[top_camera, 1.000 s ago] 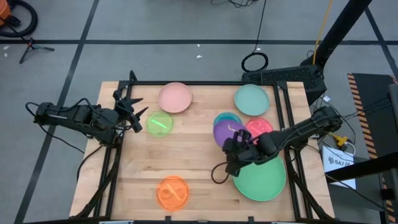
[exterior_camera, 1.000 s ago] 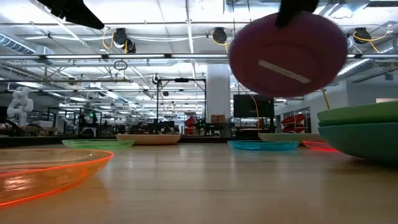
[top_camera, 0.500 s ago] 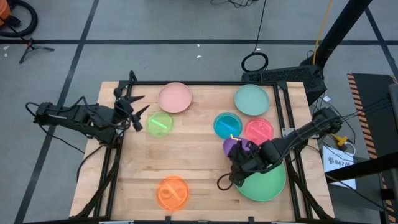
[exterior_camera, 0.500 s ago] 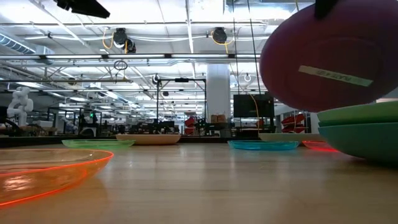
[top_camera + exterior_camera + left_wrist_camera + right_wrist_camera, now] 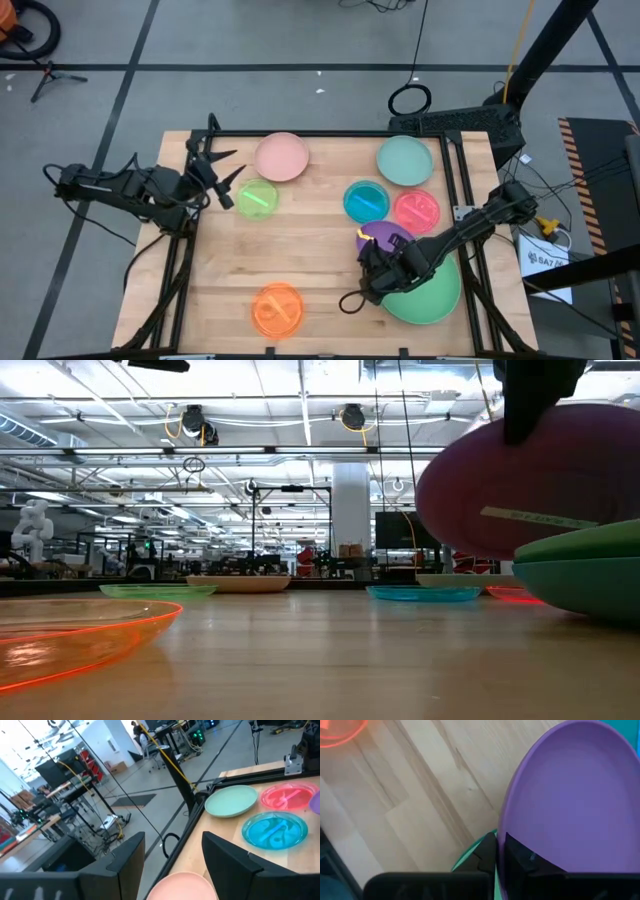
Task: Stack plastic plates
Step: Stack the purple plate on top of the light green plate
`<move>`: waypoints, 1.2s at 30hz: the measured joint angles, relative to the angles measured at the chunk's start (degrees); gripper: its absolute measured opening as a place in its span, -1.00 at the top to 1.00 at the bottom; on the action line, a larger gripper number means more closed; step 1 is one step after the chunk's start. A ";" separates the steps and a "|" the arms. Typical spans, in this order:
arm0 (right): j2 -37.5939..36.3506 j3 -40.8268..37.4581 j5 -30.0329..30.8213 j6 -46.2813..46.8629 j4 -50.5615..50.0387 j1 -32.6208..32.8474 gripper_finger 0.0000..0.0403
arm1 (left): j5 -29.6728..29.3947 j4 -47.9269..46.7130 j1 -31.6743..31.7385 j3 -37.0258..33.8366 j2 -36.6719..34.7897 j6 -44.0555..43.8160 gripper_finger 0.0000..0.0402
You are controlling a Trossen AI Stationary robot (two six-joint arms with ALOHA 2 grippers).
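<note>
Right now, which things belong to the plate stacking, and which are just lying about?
Job: round purple plastic plate clamped in the right end effector; large green plate; pink, mint, blue, red, yellow-green, orange plates.
Lying about: black cable loop on the floor.

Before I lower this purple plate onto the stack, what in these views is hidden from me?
- High view: the right gripper and arm cover most of the purple plate and part of the green plate.
- Low view: the frame edge cuts off the green plate and the teal plate under it.
- Right wrist view: the purple plate hides the stack below.
- No view shows whether the plates are touching.
</note>
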 joint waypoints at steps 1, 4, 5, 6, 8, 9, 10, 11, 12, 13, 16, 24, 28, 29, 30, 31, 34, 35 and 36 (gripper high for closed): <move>0.25 0.00 0.02 -0.04 0.11 0.00 0.96 | 0.02 0.45 0.00 0.00 0.23 0.62 -0.01; 0.88 0.00 0.02 -0.02 0.58 0.00 0.96 | 0.00 2.11 0.00 0.00 1.23 2.40 -0.01; 1.12 0.00 0.02 0.04 0.63 -0.02 0.96 | 0.00 2.53 0.00 0.00 1.52 2.75 -0.01; 1.38 0.00 0.04 0.07 0.73 -0.02 0.96 | 0.02 2.72 0.00 0.00 1.80 3.12 -0.01; 1.51 0.00 0.04 0.09 0.82 -0.02 0.96 | 0.00 3.20 0.05 0.00 2.34 3.89 -0.01; 1.51 0.00 0.04 0.19 0.84 -0.02 0.96 | 0.00 3.32 0.06 0.00 2.60 4.17 -0.01; 1.51 0.00 0.04 0.55 0.91 -0.02 0.96 | 0.00 3.51 0.07 0.00 2.87 4.33 -0.01; 1.49 0.00 0.04 1.00 1.02 -0.02 0.96 | 0.02 3.81 0.07 0.00 3.05 4.55 -0.01; 1.49 0.00 0.03 1.34 1.10 -0.02 0.96 | 0.02 3.91 0.05 0.00 3.11 4.67 -0.01; 1.49 0.00 0.02 1.59 1.13 -0.02 0.96 | 0.02 3.91 0.06 0.00 3.09 4.67 -0.01; 1.49 0.00 -0.04 1.65 1.17 -0.02 0.96 | 0.00 3.99 0.07 0.00 3.04 4.65 -0.01; 1.49 0.00 -2.50 0.57 1.11 -0.02 0.96 | 0.01 3.94 0.07 0.00 3.04 4.31 -0.01; 1.17 0.00 -3.84 2.19 -0.78 0.13 0.96 | 0.01 3.90 0.07 0.00 3.04 4.19 -0.01; 1.02 0.00 -4.91 2.65 -0.92 0.14 0.96 | 0.00 3.90 0.05 0.00 3.04 4.18 -0.01; 0.80 0.00 -5.86 3.10 -1.20 0.20 0.96 | 0.02 3.90 0.07 0.00 3.04 4.17 -0.01; 0.74 0.00 -6.61 3.77 -1.49 0.29 0.96 | 0.02 3.90 0.07 0.00 3.04 4.14 -0.01; 0.42 0.28 -9.87 5.62 -2.06 0.63 0.96 | 0.01 3.86 0.07 0.00 3.04 4.06 -0.01; 0.40 0.44 -11.53 6.51 -1.99 0.81 0.96 | 0.02 3.87 0.05 0.00 3.04 4.06 -0.01; 0.31 0.58 -13.27 7.76 -1.79 0.94 0.96 | 0.00 3.88 0.07 0.00 3.04 4.05 -0.01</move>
